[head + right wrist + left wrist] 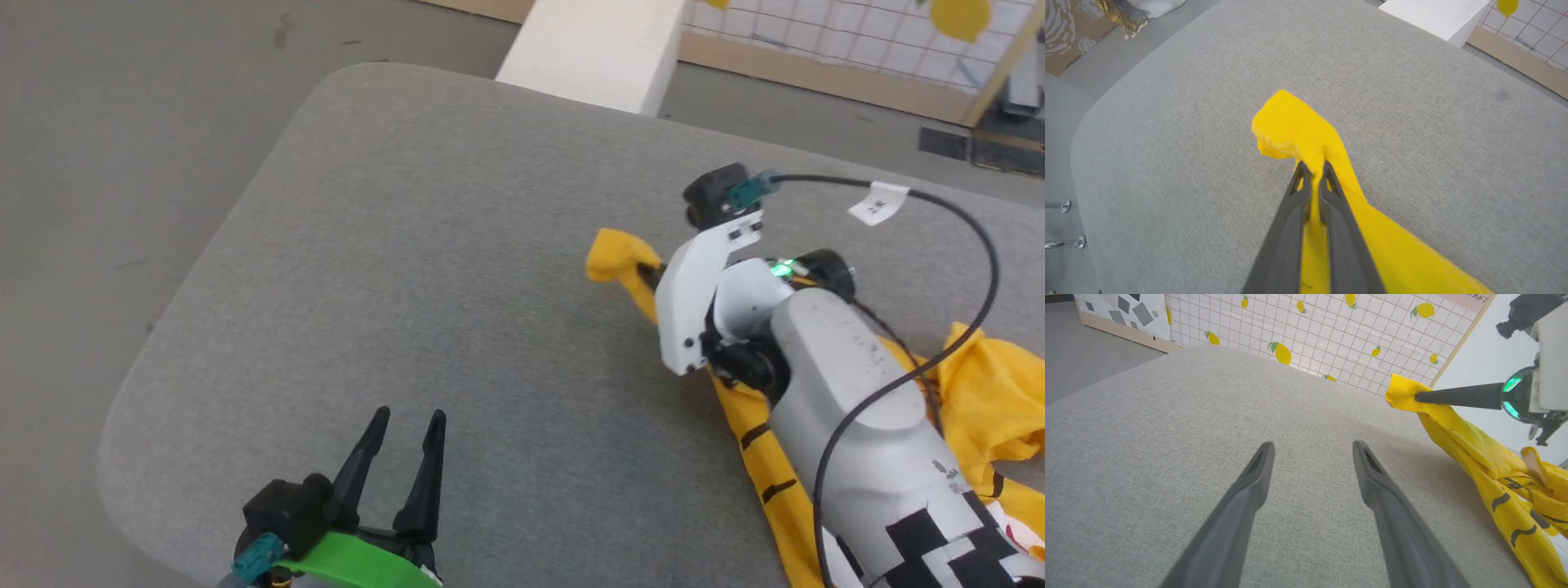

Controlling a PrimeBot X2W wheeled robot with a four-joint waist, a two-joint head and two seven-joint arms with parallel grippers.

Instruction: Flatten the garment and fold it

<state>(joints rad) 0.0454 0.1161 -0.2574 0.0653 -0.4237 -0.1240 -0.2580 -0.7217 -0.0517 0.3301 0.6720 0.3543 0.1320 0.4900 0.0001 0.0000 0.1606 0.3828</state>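
The garment (992, 384), a mustard-yellow shirt with black marks, lies bunched at the right of the grey padded table (424, 269). One end of it is pulled out in a long strip (1457, 433) toward the table's middle. My right gripper (1314, 170) is shut on that strip just behind its tip (1286, 130), and the fingers hold the cloth a little off the surface. In the head view the right arm covers much of the strip, whose tip (614, 255) pokes out beyond it. My left gripper (408, 429) stands open over bare table at the near left, apart from the garment (1515, 498).
The table's rounded left corner and near edge drop to grey floor (106, 163). A white block (600, 45) stands beyond the far edge. A lemon-patterned grid panel (1310, 330) stands behind. A black cable (963, 237) loops over the right arm.
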